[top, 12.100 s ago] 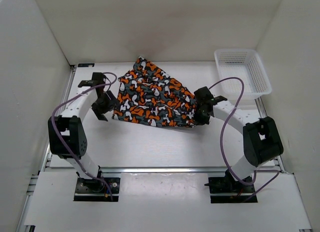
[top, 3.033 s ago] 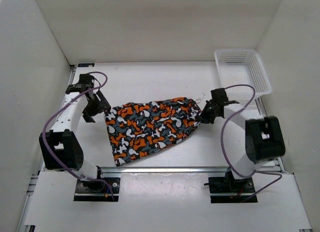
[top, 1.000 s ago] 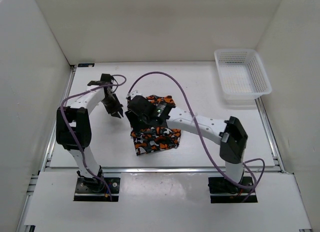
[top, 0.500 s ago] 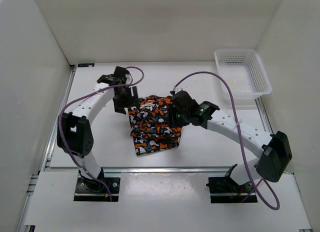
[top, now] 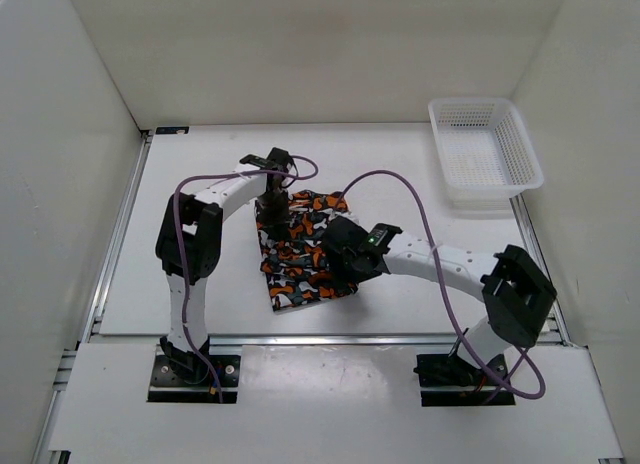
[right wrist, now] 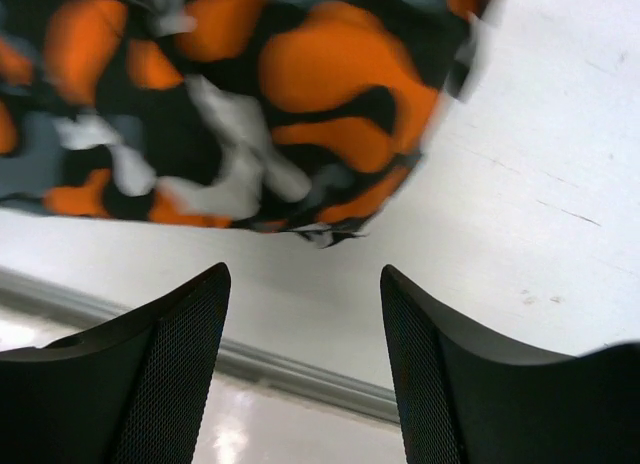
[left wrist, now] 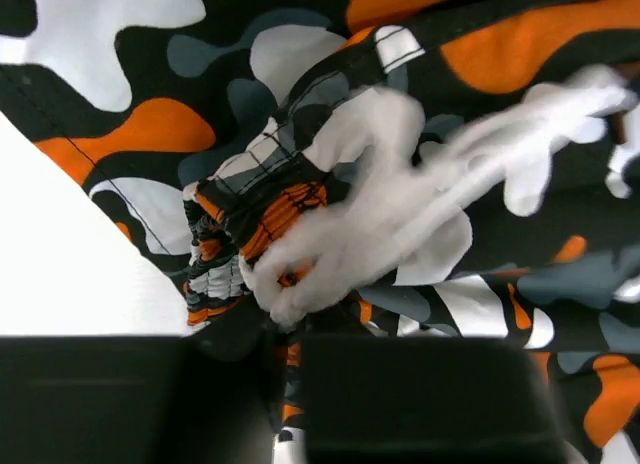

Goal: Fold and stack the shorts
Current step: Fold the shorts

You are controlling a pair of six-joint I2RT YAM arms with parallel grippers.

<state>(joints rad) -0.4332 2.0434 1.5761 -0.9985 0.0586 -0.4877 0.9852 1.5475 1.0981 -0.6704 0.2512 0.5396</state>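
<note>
The shorts (top: 297, 274) lie folded into a small bundle in the middle of the table, with an orange, black, grey and white print. My left gripper (top: 272, 206) is down on their back left corner. In the left wrist view its jaws are shut on bunched waistband fabric (left wrist: 250, 209) beside the white drawstring (left wrist: 400, 204). My right gripper (top: 343, 269) hovers at the bundle's right side. It is open, with only bare table between its fingers (right wrist: 170, 364). The shorts' near corner (right wrist: 250, 104) lies just beyond the fingertips.
A white mesh basket (top: 485, 154) stands at the back right corner. White walls close in the table (top: 430, 199) on three sides. A metal rail (right wrist: 300, 379) runs along the table's front edge, close below the right gripper.
My left gripper moved right onto the shorts' back left corner, then shut on the fabric. My right arm moved left and toward the front, to the bundle's right side. The shorts stay folded.
</note>
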